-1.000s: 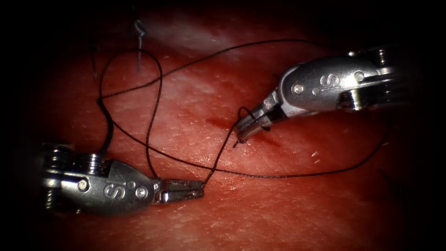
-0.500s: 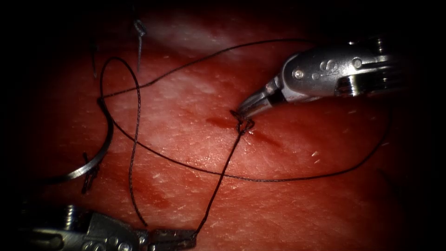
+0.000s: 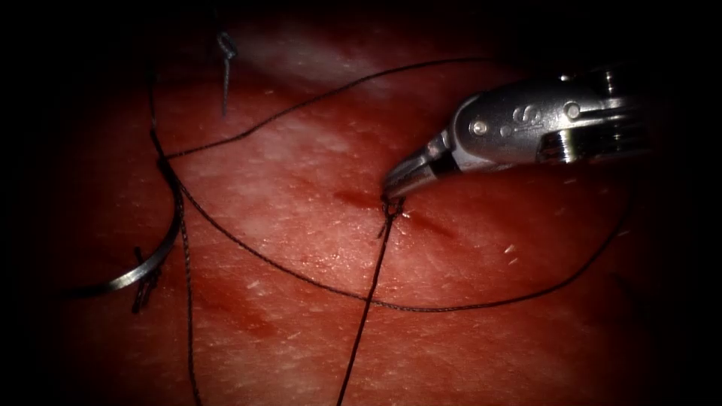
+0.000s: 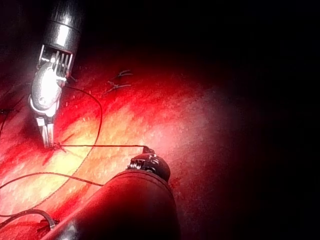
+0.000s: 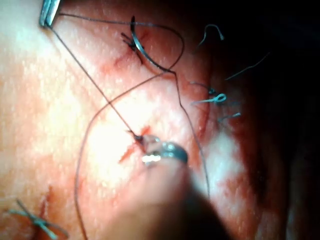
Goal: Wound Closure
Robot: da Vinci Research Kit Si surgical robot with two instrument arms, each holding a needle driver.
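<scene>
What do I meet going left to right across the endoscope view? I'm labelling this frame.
Needle lying on the tissue → thread running down from the knot → knot at the cut → right tool, jaws shut on the thread at the knot.

Right tool (image 4: 48, 141) points its tips down at the cut (image 4: 56, 148), jaws together on the thread (image 4: 100, 146) at the knot. A taut strand runs across to the left tool (image 4: 148, 150). The needle (image 4: 42, 214) lies free on the tissue (image 4: 125, 120), with more thread looping nearby.
</scene>
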